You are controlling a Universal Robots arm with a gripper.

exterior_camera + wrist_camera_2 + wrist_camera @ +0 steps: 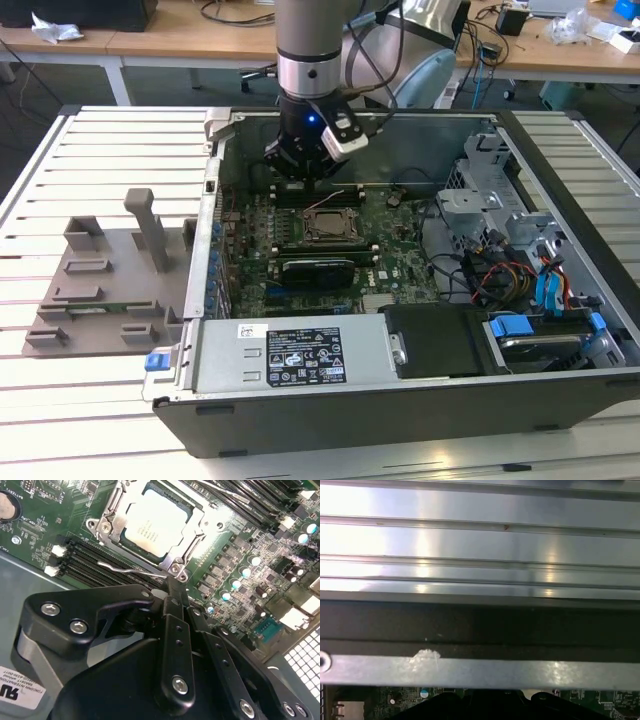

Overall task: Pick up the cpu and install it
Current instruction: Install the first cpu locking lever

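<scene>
The cpu [156, 522] sits seated in the motherboard socket [112, 517], so the tool [172, 587], fingers closed and empty, hovers just beside it.

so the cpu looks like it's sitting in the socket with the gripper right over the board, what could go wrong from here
The gripper sits close above a thin wire lever beside the socket frame; it could snag or bend it.

The cpu lies in the frame, and I can't tell whether it is fully seated; a nudge might shift it.

Memory slots lie near the gripper and could be scraped.
</scene>
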